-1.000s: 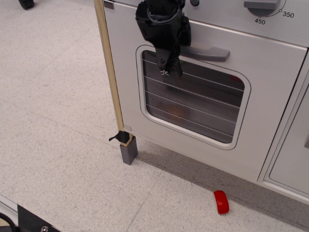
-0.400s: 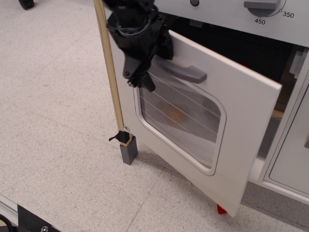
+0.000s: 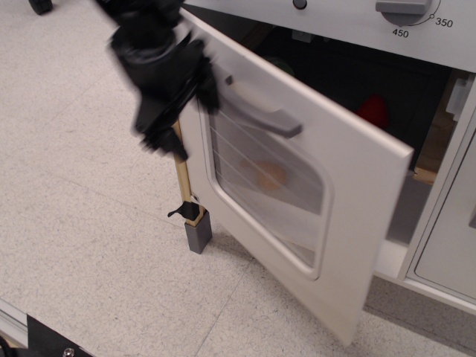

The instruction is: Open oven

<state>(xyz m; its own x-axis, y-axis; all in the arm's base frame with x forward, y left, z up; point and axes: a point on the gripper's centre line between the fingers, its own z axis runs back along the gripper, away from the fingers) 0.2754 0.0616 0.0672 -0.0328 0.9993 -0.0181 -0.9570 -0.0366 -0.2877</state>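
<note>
White oven (image 3: 416,22) door (image 3: 349,223) is swung half open, blurred gripper (image 3: 160,137) left of the handle (image 3: 264,119), jaws unreadable; further outward swing is called for.

Black gripper (image 3: 160,137) blurred, pointing down, upper left; fingers unclear

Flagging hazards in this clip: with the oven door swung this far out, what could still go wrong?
1. The hand is blurred mid-motion right beside the wooden post; it may knock it.
2. The hand seems off the grey handle, so the door swings unguided and might drift back.
3. The door's lower corner hangs low over the floor and could scrape.
</note>
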